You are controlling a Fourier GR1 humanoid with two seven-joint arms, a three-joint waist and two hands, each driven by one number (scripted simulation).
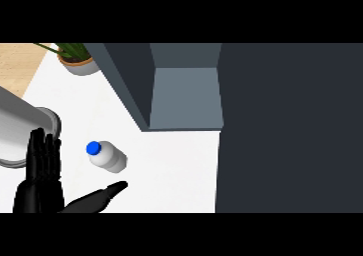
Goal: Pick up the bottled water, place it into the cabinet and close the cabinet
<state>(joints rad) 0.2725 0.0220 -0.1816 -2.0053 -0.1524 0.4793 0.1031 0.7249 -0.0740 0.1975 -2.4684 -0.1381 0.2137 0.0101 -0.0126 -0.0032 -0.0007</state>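
A small white water bottle [109, 157] with a blue cap [93, 147] stands on the white counter [176, 170], left of centre. My left hand [41, 187] shows at the lower left, open, its fingers straight up beside the bottle's left and its thumb spread out below the bottle. It does not touch the bottle. The dark cabinet [291, 125] fills the right side. Its door [128, 82] stands open and the grey inside [185, 95] is bare. My right hand shows nowhere.
A grey metal cylinder [18, 130] stands at the left edge, just behind my left hand's fingertips. A potted plant [78, 59] stands at the far left corner of the counter, near the cabinet's left side.
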